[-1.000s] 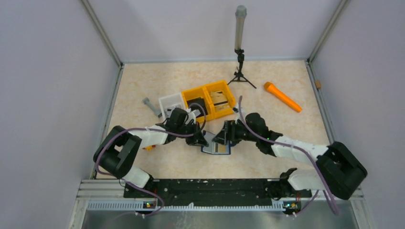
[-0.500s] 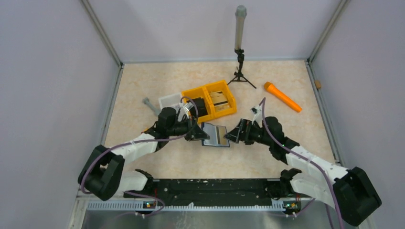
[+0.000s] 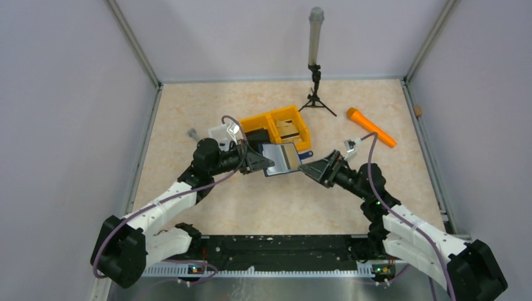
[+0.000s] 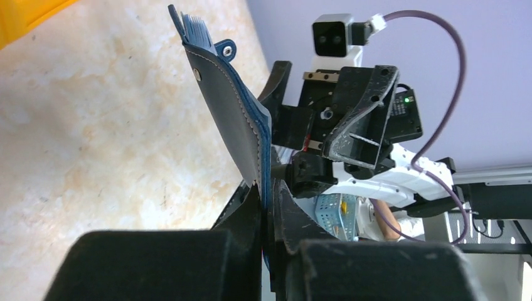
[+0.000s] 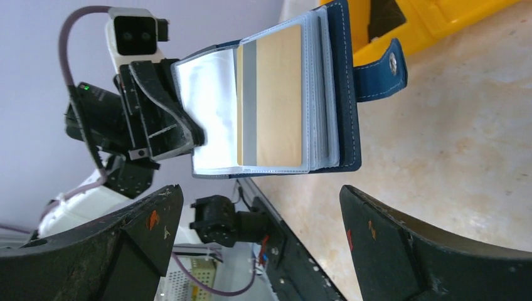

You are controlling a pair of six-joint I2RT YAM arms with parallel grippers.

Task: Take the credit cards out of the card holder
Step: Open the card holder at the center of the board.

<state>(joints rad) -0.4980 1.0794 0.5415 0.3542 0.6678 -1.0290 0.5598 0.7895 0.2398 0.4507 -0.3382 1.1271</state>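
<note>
Clamping one open card holder [image 3: 280, 158] by its left flap, the left gripper [image 3: 262, 164] stretches forward; one tan card [image 5: 276, 97] shows; the right gripper [image 3: 308, 169] faces it, jaws apart.

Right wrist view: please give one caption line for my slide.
Left gripper holds the card holder open, tan card showing, before the open right gripper.

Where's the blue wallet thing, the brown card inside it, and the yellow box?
card holder [image 5: 349, 106], right wrist view, on its navy cover edge.
credit card [image 5: 279, 100], right wrist view, on the middle of its tan face.
yellow bin [image 3: 258, 119], top external view, on its far rim.
</note>
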